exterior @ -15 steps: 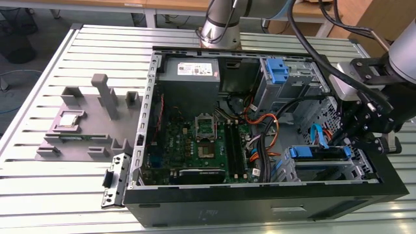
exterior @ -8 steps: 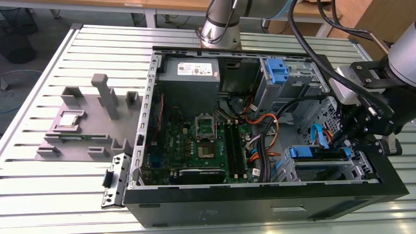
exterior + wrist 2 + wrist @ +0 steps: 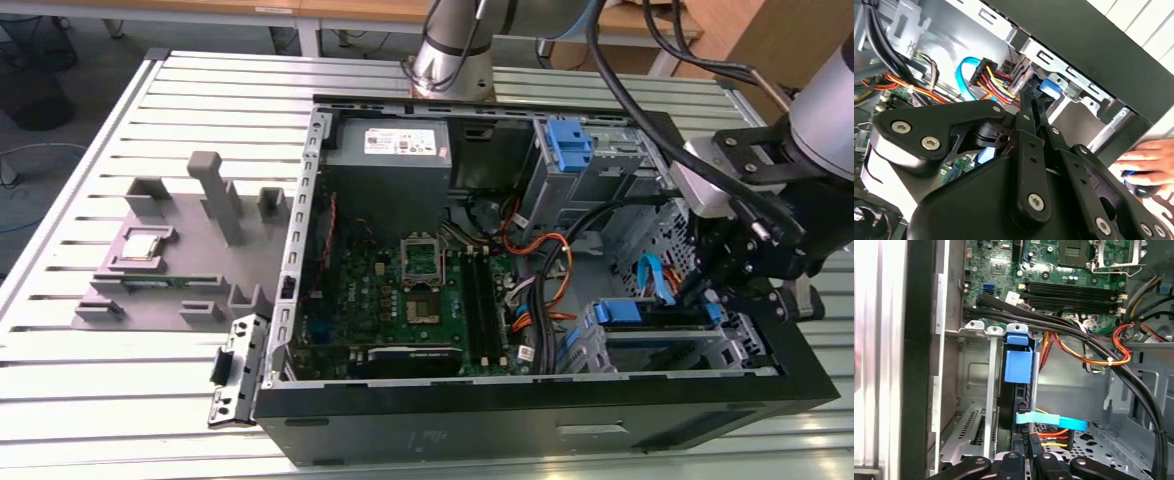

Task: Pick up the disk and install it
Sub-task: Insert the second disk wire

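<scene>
The disk sits on edge in the lower drive bay of the open computer case, at the exterior view's right. Its blue carrier and dark body show between the bay's metal rails in the first wrist view. A blue carrier part also shows just past my fingertips. My gripper hangs over the case's right wall, right at the disk's near end. Its black fingers lie close together, nearly shut, most likely on something thin. A flat blue data cable and coloured power wires run beside the disk.
The green motherboard fills the case floor, with the grey power-supply box behind it and a blue latch on the upper bay. Thick black cables cross the bay. A grey fixture stands left of the case. A person's hand rests outside it.
</scene>
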Action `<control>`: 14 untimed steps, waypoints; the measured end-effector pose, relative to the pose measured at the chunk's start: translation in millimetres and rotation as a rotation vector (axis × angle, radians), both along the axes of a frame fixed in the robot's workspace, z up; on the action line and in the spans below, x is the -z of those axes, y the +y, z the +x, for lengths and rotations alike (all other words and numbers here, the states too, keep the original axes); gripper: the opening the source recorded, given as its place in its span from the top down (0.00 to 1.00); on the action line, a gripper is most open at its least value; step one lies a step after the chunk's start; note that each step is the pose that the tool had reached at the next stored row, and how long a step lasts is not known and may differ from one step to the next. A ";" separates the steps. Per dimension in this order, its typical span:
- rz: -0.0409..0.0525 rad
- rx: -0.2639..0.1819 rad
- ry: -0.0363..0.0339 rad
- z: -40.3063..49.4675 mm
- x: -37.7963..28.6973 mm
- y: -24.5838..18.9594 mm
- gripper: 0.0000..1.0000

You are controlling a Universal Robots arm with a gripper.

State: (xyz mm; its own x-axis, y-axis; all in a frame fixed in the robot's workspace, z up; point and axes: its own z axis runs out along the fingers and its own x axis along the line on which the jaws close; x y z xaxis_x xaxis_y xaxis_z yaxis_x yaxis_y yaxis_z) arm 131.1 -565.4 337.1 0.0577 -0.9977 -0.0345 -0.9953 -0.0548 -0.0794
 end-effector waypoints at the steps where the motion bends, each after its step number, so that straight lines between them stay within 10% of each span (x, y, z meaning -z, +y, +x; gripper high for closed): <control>1: -0.0109 -0.001 -0.0005 -0.2 0.0 0.0 0.84; 5: -0.0325 -0.003 -0.0026 -0.6 0.1 0.1 0.84; 14: -0.0168 -0.008 -0.0280 -5.1 0.0 0.2 0.84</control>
